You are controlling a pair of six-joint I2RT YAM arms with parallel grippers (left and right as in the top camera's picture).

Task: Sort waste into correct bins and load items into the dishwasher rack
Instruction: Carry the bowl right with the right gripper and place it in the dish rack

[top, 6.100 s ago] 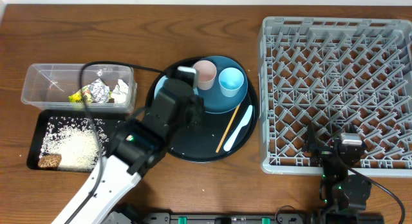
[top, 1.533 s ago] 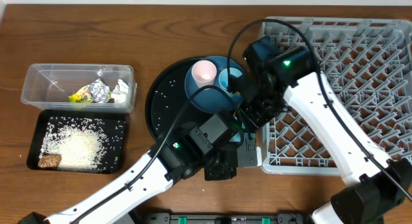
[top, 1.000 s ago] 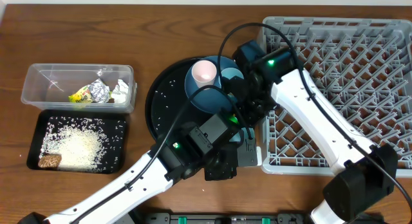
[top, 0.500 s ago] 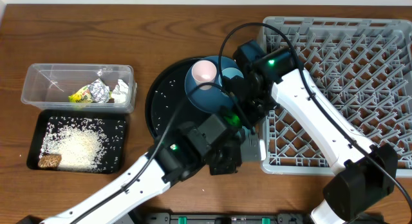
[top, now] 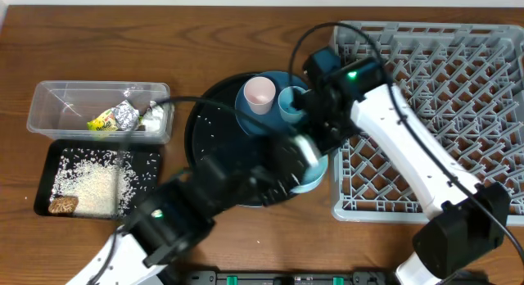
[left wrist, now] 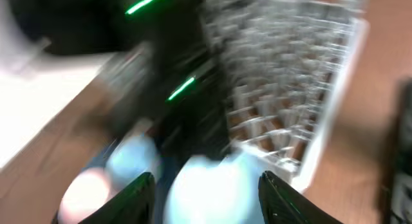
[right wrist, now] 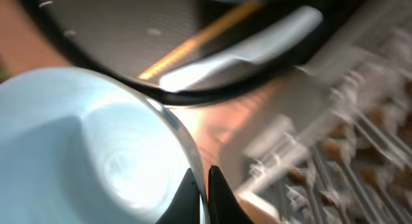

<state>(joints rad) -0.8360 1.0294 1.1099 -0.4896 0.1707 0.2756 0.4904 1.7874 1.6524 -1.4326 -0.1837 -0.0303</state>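
Because the right gripper [right wrist: 198,184] pinches only the thin rim of the light blue bowl [top: 311,170] at the edge of the round black tray [top: 209,129] beside the dishwasher rack [top: 426,113], it could tilt or slip when lifted, while the blurred left gripper [left wrist: 206,195] seems half-spread and empty.

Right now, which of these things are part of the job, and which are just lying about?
Job: rack, tub, black tray, foil, wrapper, paper, rice, brown lump, plate, pink cup, blue cup, bowl, chopstick, spoon.

Lying about: round tray, table.
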